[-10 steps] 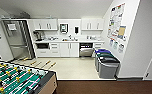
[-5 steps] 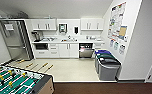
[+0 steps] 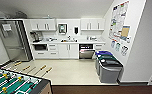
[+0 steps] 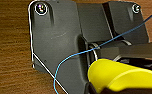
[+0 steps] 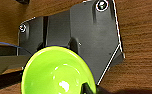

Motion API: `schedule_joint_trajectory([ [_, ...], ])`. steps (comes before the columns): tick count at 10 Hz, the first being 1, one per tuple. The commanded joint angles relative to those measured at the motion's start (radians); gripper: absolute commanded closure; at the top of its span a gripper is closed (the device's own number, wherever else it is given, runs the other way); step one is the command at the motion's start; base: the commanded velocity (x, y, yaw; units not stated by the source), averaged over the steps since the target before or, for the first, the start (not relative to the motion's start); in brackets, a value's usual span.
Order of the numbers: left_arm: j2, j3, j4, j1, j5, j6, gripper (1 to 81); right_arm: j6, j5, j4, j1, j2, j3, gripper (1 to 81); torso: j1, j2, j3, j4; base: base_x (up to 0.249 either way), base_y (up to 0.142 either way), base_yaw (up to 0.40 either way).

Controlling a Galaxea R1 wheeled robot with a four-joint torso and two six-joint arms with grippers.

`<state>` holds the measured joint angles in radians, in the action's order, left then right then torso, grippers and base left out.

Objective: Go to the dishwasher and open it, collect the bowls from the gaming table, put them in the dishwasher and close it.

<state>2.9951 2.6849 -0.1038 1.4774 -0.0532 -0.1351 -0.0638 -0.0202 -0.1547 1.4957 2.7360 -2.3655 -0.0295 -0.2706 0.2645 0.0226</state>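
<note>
Green bowl (image 5: 57, 72) against right fingers (image 5: 85, 87)

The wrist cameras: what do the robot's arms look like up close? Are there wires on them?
Both wrist cameras show the robot's base below the arms, a wide dark grey plate with shiny round fittings at its corners. A thin blue cable loops across it in the left view, and its edge is bright. A jointed dark bar sits beside the plate in each view.

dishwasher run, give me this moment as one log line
phase: facing kitchen | dishwasher: door closed, across floor | left wrist: yellow bowl | right wrist: green bowl | foosball table: near left
</note>
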Motion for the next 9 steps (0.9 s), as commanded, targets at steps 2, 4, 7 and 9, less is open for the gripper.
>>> schedule_joint_trajectory([
  [2, -0.004, -0.002, 0.006, -0.050, -0.060, -0.009, 81.1, -0.005, -0.060, 0.010, -0.053, -0.019, 0.003, 81.1, 0.000, 0.000, 0.000, 0.000, 0.170, 0.000, 0.000],
  [4, -0.002, -0.002, 0.006, -0.050, -0.060, -0.009, 81.1, -0.005, -0.060, 0.010, -0.053, -0.019, 0.003, 81.1, 0.000, 0.000, 0.000, 0.000, 0.170, 0.000, 0.000],
  [7, 0.004, -0.002, 0.004, -0.050, -0.060, -0.009, 81.1, -0.005, -0.058, 0.010, -0.048, -0.019, -0.006, 81.1, 0.000, 0.000, 0.000, 0.000, 0.170, 0.000, 0.000],
  [9, 0.006, -0.002, 0.006, -0.050, -0.060, -0.009, 81.1, -0.005, -0.058, 0.010, -0.045, -0.019, -0.006, 81.1, 0.000, 0.000, 0.000, 0.000, 0.170, 0.000, 0.000],
])
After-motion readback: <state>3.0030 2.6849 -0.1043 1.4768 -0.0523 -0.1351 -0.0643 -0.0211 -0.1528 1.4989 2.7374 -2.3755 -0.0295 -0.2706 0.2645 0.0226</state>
